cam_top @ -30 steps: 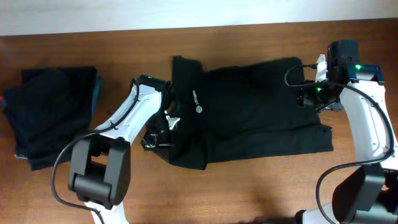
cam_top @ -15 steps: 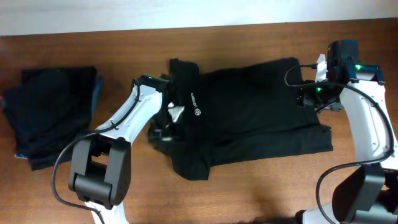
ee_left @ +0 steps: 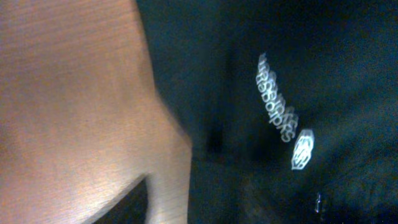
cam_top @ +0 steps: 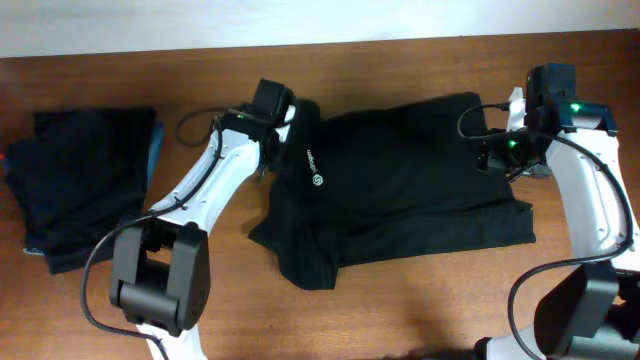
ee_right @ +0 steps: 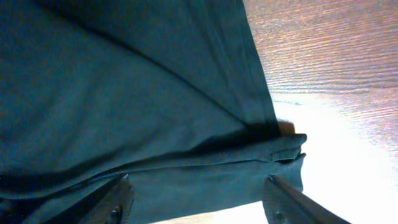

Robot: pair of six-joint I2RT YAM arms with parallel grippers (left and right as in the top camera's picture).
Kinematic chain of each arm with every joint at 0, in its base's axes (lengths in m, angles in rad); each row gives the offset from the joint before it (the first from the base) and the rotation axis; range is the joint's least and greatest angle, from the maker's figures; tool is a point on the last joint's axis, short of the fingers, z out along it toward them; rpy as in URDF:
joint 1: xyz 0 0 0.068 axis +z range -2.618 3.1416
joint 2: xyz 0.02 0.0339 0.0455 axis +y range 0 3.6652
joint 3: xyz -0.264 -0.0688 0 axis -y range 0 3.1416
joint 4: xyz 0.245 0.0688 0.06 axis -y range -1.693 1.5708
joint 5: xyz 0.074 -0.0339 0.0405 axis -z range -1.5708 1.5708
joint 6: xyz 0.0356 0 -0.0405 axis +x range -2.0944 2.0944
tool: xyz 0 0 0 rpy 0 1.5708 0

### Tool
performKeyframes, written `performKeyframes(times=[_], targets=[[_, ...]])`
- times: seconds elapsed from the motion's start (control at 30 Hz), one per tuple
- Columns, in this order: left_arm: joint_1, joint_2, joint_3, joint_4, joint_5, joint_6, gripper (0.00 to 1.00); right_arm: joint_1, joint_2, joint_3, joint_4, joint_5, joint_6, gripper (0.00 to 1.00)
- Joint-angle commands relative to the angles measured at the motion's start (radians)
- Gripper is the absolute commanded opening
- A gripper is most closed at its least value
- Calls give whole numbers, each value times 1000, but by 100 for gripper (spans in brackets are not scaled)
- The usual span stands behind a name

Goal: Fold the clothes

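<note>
One of the clothes, a black shirt (cam_top: 420, 180) with a small white logo (cam_top: 313, 170), lies spread across the middle of the table. My left gripper (cam_top: 272, 108) hovers over its far left corner. The left wrist view shows only the shirt (ee_left: 236, 74), its logo (ee_left: 280, 115) and bare wood, and its jaws do not show clearly. My right gripper (cam_top: 495, 150) sits at the shirt's right edge. Its fingers (ee_right: 118, 199) stand wide apart over the hem (ee_right: 205, 180), gripping nothing. A dark folded stack (cam_top: 85, 185) with a teal-blue edge (cam_top: 155, 150) lies at the far left.
The brown wooden table (cam_top: 400, 300) runs under everything, with a pale wall strip along its far edge. Both arms' bases stand at the near edge, the left arm (cam_top: 200, 195) stretching diagonally over the wood between the stack and the shirt.
My left gripper left the shirt's lower left part and moved up to its far left corner. The fabric there dropped and spread out. The right arm has not moved.
</note>
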Motion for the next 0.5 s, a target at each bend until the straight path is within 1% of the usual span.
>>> performKeyframes(times=[0.0, 0.03, 0.07, 0.1, 0.17, 0.2, 0.23, 0.27, 0.3, 0.33, 0.47], targets=[[-2, -10, 17, 91, 41, 9, 5, 0, 20, -5, 1, -4, -6, 65], [-2, -8, 17, 99, 57, 9, 1, 0, 20, -5, 1, -4, -6, 63], [-2, 3, 17, 108, 109, 9, 0, 0, 20, -5, 2, -4, -6, 59], [-2, 12, 17, 109, 136, 9, 0, 0, 20, -5, 3, -4, -6, 59], [-2, 47, 17, 108, 167, 9, 0, 0, 22, -5, 10, -5, -6, 58], [-2, 62, 17, 108, 171, 9, 1, 0, 26, -5, 18, -7, -6, 55], [-2, 77, 17, 108, 178, 9, 0, 0, 31, -5, 27, -14, -6, 51], [-2, 92, 17, 108, 187, 9, 0, 0, 47, -5, 45, -31, -6, 42], [-2, 106, 17, 110, 198, 9, 1, 0, 72, -5, 57, -41, -6, 36], [-2, 120, 17, 111, 212, 9, 0, 0, 102, -5, 68, -42, -6, 33], [-2, 154, 17, 101, 241, 8, 0, 0, 216, -5, 118, -83, -14, 31]])
